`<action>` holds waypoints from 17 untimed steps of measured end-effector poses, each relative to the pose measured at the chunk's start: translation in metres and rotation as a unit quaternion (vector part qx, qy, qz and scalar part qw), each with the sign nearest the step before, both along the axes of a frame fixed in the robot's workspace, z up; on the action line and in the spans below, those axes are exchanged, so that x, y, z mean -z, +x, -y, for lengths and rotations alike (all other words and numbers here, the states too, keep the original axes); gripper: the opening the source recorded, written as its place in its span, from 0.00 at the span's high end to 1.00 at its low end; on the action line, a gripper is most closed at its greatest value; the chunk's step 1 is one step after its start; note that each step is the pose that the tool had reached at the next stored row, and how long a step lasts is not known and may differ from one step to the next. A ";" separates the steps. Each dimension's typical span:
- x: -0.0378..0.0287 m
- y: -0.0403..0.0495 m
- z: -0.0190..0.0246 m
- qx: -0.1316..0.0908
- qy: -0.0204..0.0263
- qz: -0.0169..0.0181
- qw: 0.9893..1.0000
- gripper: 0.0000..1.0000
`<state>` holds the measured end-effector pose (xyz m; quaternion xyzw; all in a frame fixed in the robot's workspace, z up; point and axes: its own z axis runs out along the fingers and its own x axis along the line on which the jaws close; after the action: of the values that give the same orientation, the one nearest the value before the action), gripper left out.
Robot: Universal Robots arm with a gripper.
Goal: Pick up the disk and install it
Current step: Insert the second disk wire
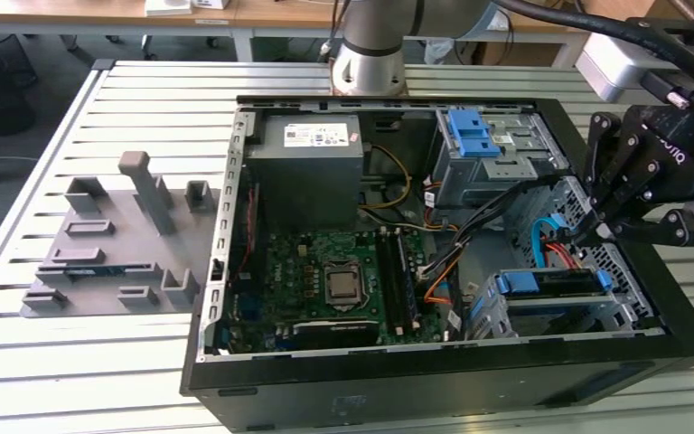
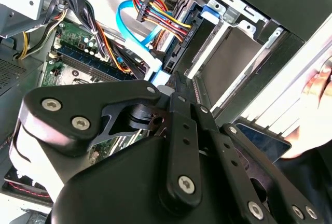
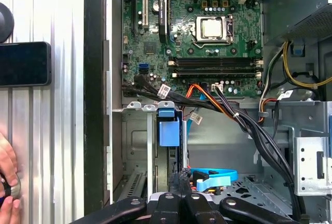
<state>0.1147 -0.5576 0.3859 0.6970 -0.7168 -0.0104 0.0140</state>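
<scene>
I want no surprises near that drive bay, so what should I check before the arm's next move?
1. Disk position: the disk sits in the drive cage, blue bracket up. Ok.
2. Fully seated: cannot tell.
3. Gripper alignment: the gripper hangs right above the disk. Ok.
4. Cables clear: a blue cable lies close beside the gripper. Not ok.
5. People clear: a hand is at the table beside the case. Not ok.
6. Loose items: a phone lies outside the case. Ok.
</scene>
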 end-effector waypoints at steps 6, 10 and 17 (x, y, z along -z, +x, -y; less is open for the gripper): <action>-0.0001 0.0000 0.0000 0.000 0.000 0.000 1.000 0.89; -0.0027 0.0000 0.0000 0.000 0.000 0.000 1.000 0.89; -0.0058 0.0000 0.0000 0.000 0.000 0.000 1.000 0.89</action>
<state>0.1147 -0.5576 0.3917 0.6970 -0.7168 -0.0104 0.0140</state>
